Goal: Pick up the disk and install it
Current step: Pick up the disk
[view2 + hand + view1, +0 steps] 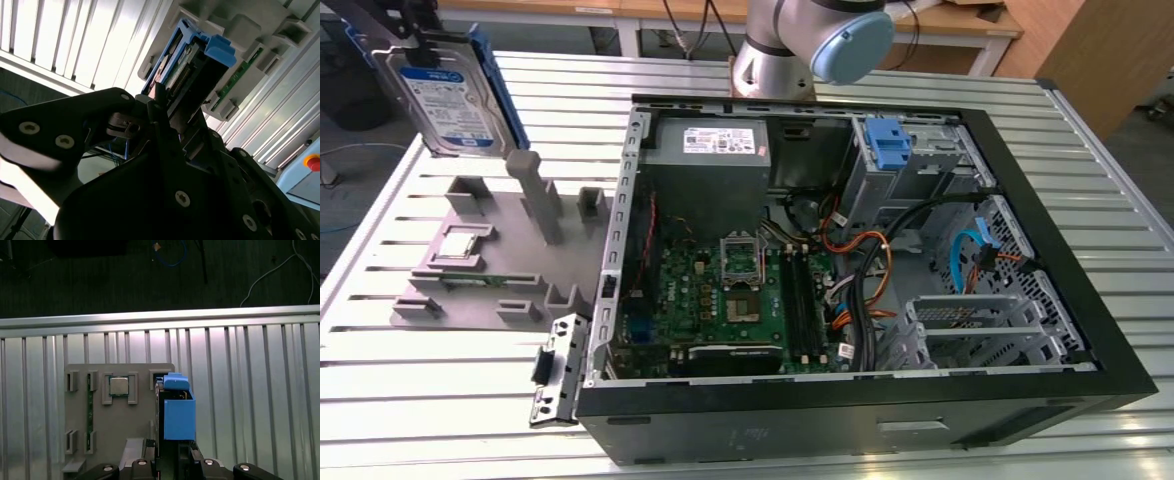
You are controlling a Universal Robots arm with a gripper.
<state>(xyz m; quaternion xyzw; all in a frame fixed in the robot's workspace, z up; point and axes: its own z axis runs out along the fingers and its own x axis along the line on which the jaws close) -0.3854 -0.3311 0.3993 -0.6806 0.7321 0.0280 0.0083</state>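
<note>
The disk [450, 92], a silver drive with a white-and-blue label in a blue carrier, hangs upright in the air above the grey fixture tray [480, 262] at the exterior view's left. My gripper [416, 40] is shut on its upper end. In both wrist views the blue carrier [178, 416] [197, 60] sticks out from between my black fingers [150, 446], with the tray [120, 440] below it. The gripper [172, 449] [170, 107] clamps the disk by its flat sides.
An open computer case [1067, 300] lies on the slatted metal table [440, 400], with its motherboard [720, 290], a grey power supply [710, 142] and a blue bracket [889, 146] in the drive bay. The arm's base stands behind the case. A processor chip [118, 386] sits in the tray.
</note>
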